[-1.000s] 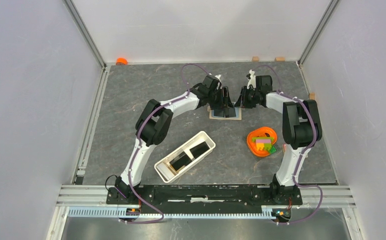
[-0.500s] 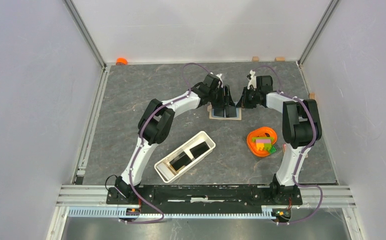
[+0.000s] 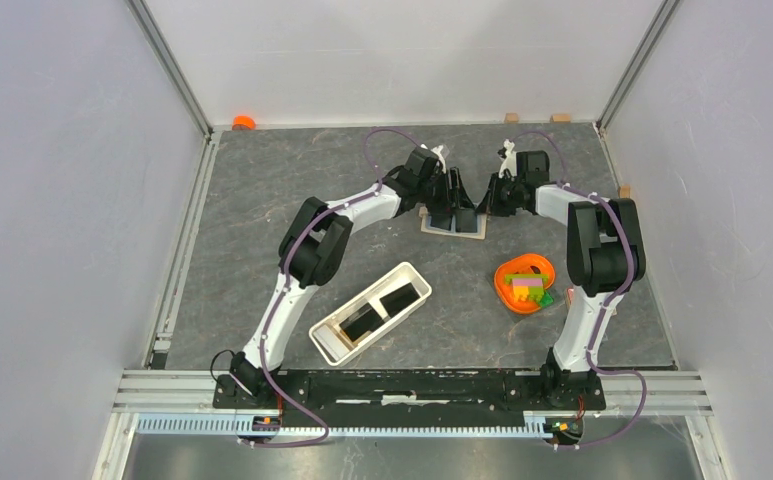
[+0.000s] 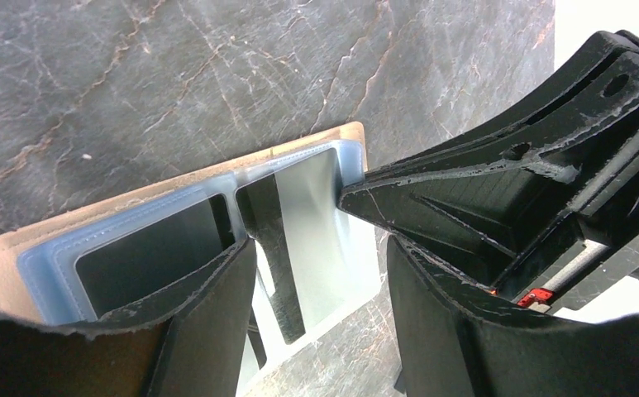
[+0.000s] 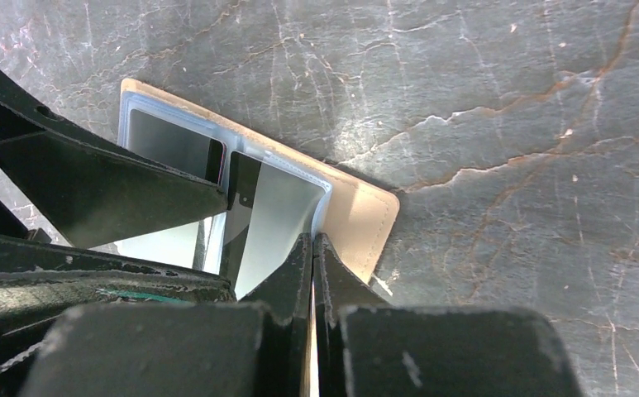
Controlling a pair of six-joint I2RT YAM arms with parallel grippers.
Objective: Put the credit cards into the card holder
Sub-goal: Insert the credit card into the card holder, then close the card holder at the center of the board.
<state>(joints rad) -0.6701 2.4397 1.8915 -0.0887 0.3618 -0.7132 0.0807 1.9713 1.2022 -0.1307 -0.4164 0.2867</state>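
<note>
The card holder (image 3: 454, 222), a tan wallet with clear plastic sleeves (image 4: 299, 207), lies at the back middle of the table between both grippers. My right gripper (image 5: 312, 241) is shut on the edge of a clear sleeve, beside the tan flap (image 5: 365, 219). The open left gripper (image 4: 320, 322) straddles the sleeves, one finger (image 4: 200, 331) resting over the holder. From above, the left gripper (image 3: 455, 200) and right gripper (image 3: 482, 205) nearly meet over the holder. Two black credit cards (image 3: 396, 298) (image 3: 360, 322) lie in a white tray (image 3: 417, 272) nearer the arm bases.
An orange bowl (image 3: 525, 283) of coloured blocks sits right of the tray, by the right arm. A small orange object (image 3: 243, 122) lies at the back left corner. Small wooden blocks (image 3: 510, 117) line the back wall.
My right gripper has closed on the sleeve edge. The card holder has shifted slightly and now shows more tan from above. The left gripper stays open in place.
</note>
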